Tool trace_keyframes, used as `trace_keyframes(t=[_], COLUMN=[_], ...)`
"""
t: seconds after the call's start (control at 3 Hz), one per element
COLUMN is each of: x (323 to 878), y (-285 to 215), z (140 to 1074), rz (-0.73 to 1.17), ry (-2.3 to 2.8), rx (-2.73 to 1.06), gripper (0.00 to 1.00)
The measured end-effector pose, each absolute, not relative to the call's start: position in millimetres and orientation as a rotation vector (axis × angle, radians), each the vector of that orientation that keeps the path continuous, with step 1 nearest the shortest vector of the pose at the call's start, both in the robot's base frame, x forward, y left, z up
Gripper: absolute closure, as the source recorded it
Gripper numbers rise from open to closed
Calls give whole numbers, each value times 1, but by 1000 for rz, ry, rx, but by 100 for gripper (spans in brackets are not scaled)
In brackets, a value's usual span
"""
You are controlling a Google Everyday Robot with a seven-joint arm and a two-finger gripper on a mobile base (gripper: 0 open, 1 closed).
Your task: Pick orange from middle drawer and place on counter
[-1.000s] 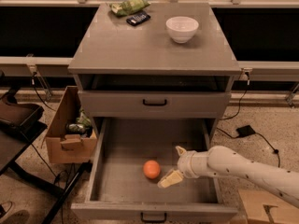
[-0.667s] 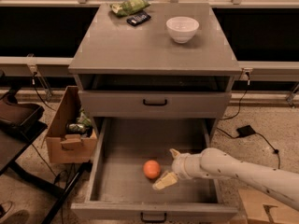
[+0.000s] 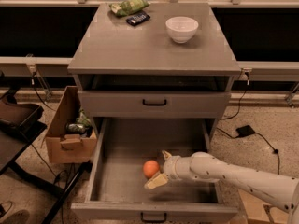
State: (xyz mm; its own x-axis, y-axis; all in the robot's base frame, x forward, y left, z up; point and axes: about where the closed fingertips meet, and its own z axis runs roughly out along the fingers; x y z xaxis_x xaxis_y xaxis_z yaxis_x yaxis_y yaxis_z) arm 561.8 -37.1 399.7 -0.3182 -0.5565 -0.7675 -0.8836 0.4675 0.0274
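The orange lies on the floor of the open middle drawer, near its centre. My gripper reaches in from the right on a white arm and sits right beside the orange, on its right side. Its fingers are spread, one finger in front of the orange and one behind it. They are not closed on the fruit. The counter is the grey top of the cabinet above.
A white bowl, a dark phone-like object and a green bag lie on the counter. The shallower drawer front above is shut. A cardboard box stands left of the cabinet. Cables run on the floor at right.
My gripper has moved left inside the drawer, from well right of the orange to right next to it. The orange has stayed in place.
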Motion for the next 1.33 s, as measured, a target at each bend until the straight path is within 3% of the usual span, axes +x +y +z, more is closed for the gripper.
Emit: trace_keyframes(t=[0.33,1.33], x=[565,567], y=[-18,-3], z=[385,386], rz=[631,660], ry=[1991,2009], rx=[-1178,-1188], gripper=[3,73])
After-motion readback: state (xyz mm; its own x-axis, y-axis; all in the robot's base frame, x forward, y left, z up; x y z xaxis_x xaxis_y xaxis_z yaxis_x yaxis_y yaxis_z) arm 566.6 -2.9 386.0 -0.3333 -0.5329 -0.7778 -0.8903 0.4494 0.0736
